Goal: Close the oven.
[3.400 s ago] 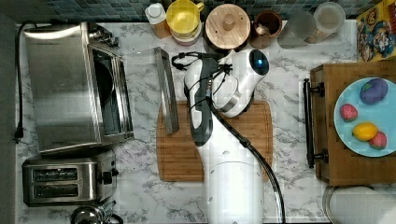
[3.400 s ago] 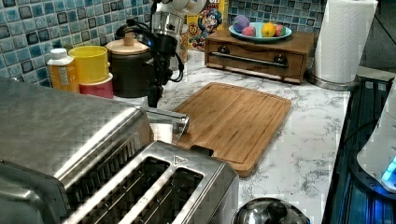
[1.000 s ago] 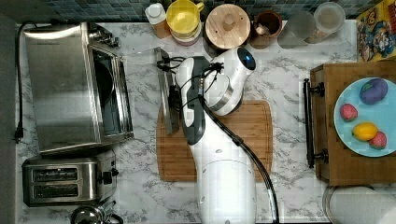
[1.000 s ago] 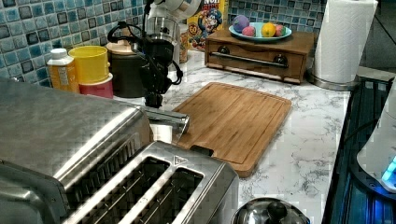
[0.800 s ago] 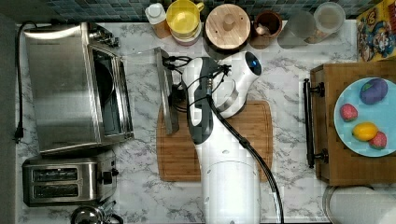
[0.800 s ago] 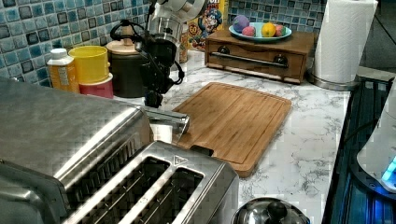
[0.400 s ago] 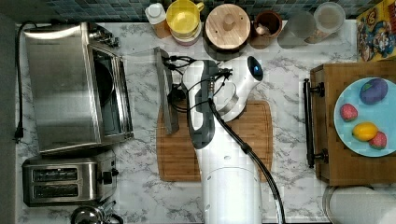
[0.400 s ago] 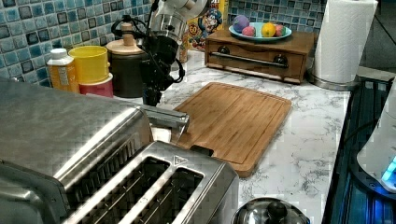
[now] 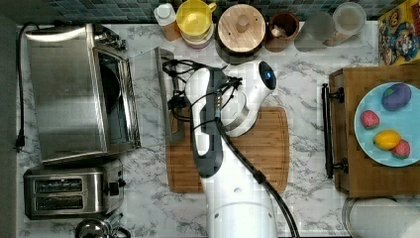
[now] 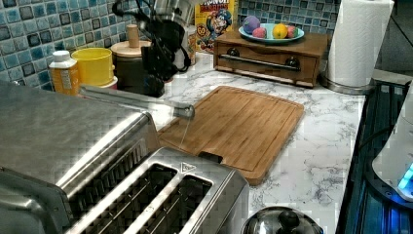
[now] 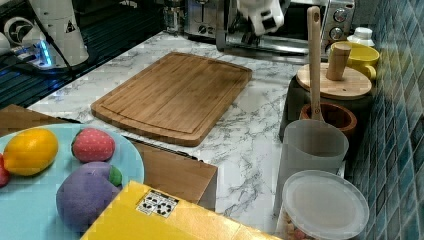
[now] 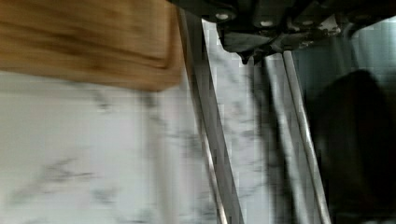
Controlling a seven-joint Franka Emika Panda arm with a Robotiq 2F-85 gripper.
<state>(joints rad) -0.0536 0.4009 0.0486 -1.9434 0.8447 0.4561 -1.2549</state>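
Oven (image 9: 69, 94) is seen at the top view's left on the marble bench (image 9: 307, 74), door (image 9: 148, 94) dropped open, dark interior exposed. Bar handle (image 9: 166, 94) is carried at the door's free edge, over the edge of the cutting board (image 9: 267, 148). In the left view the handle (image 10: 136, 100) is raised above the bench, the glass below it.

End effector (image 9: 173, 101) is held just beside the handle on the board side; contact cannot be confirmed. Fingers are nearly closed. In the wrist view the handle (image 12: 208, 121) runs close under the end effector.

Toaster (image 9: 69, 193) is set just beside the oven, on the side away from the tiled wall. Yellow cup (image 9: 194, 20) and wood-lidded jar (image 9: 241, 27) are lined up by the wall beyond the door. Wooden drawer box (image 9: 376, 168) with fruit plate (image 9: 369, 144) is placed well apart from the oven, past the board.
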